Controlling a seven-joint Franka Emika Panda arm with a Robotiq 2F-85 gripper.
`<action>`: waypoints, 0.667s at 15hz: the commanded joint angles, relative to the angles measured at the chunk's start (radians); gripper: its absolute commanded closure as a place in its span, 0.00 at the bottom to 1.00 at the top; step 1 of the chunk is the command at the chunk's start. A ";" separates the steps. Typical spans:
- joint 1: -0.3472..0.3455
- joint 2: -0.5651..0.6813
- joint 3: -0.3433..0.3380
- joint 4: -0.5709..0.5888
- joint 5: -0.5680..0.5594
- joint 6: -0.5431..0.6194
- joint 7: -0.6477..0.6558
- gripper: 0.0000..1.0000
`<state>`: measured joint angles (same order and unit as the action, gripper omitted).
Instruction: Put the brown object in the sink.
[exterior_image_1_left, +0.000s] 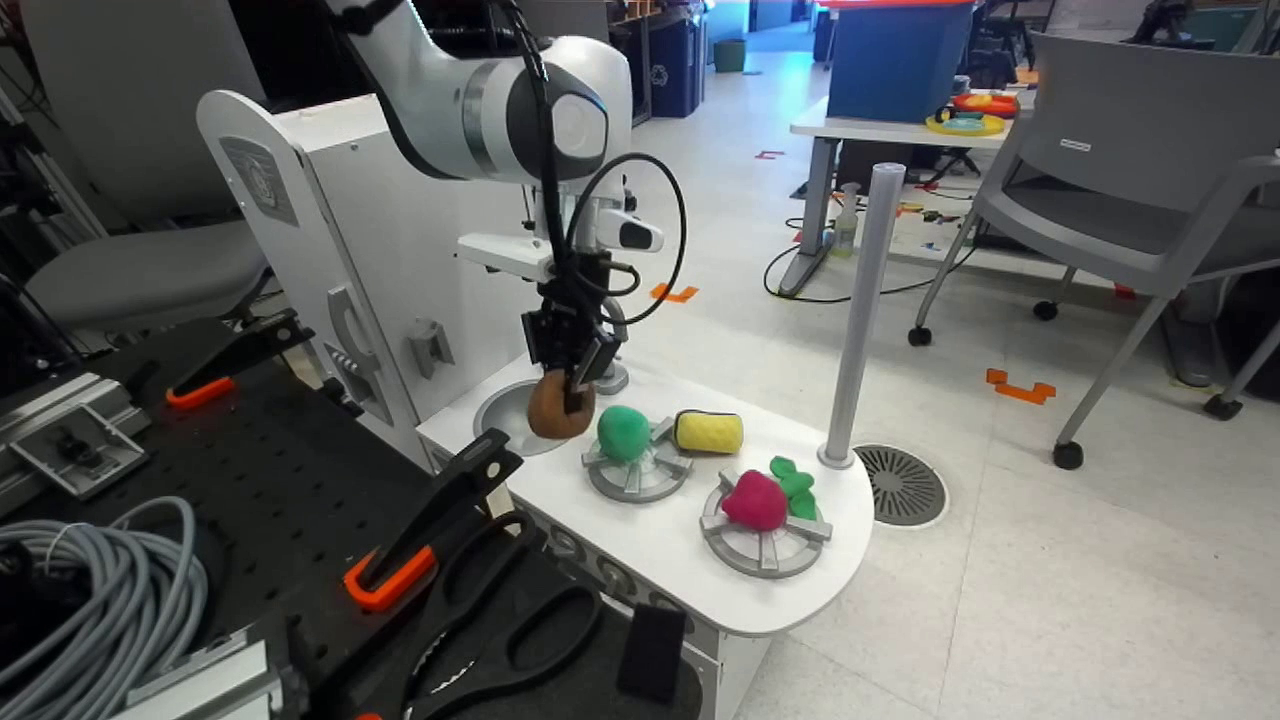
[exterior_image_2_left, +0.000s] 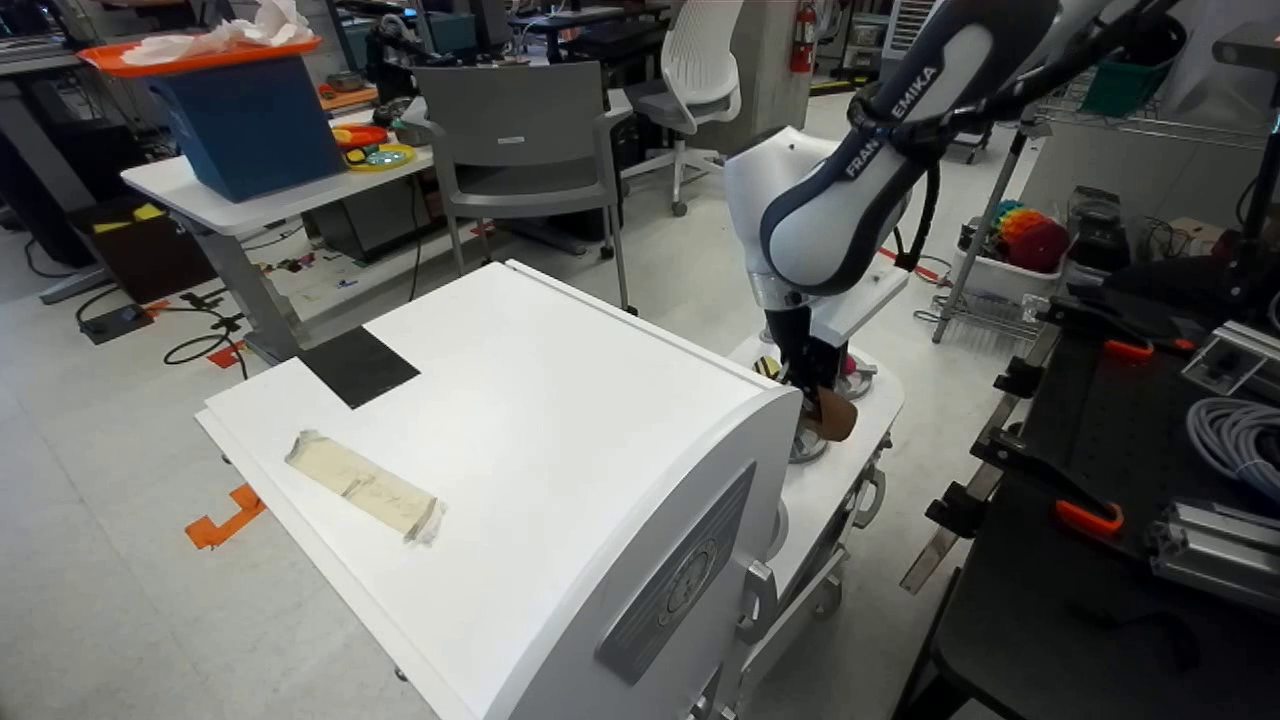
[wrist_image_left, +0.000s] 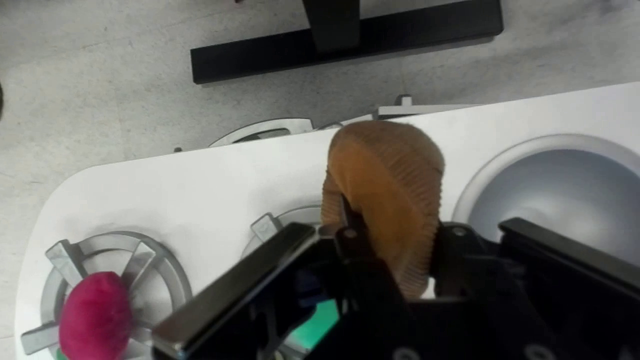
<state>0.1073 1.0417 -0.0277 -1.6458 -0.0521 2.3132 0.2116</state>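
The black, hard-looking gripper (wrist_image_left: 392, 225) has its jaws apart only by the thickness of the orange-brown, rounded, soft-looking toy food piece (wrist_image_left: 395, 185), and presses it from two opposite sides. The piece hangs above the smooth white counter (exterior_image_1_left: 660, 535), just beside the round, grey, basin-like sink (wrist_image_left: 560, 200) and not yet over its opening. I suppose it is held from above, with its rounded end standing free past the fingers (wrist_image_left: 355, 245), so that it can drop into the sink without the fingers entering there; first a short sideways move toward the sink seems necessary. The round green toy (exterior_image_1_left: 624, 433) sits on the grey, ring-shaped, spoked grate (exterior_image_1_left: 634, 484) nearest to the sink, where the spokes probably prevent it from rolling; the pink-red rounded toy (exterior_image_1_left: 756, 501) rests in the same manner on another such grate (exterior_image_1_left: 768, 548), farther from the sink. Concerning writing, on the white-and-dark robot arm (exterior_image_2_left: 835, 240), higher than the sink, one can read "FRAN" and "EMIKA", while a black band (exterior_image_2_left: 908, 135) covers what is between. On the white upright panel (exterior_image_1_left: 305, 265) that rises beside the sink there is a grey emblem plate (exterior_image_1_left: 257, 182), too blurred for reading. Well apart from the sink, the back of a grey chair (exterior_image_1_left: 1120, 110) has a small white label (exterior_image_1_left: 1075, 145), whose words I cannot tell.
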 joint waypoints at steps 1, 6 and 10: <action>-0.026 -0.052 0.049 -0.062 0.035 0.042 -0.069 0.94; 0.040 0.070 0.030 0.043 0.016 0.139 -0.008 0.94; 0.106 0.202 0.026 0.154 0.005 0.238 0.009 0.94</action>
<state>0.1648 1.1408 0.0084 -1.6000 -0.0449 2.4933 0.1987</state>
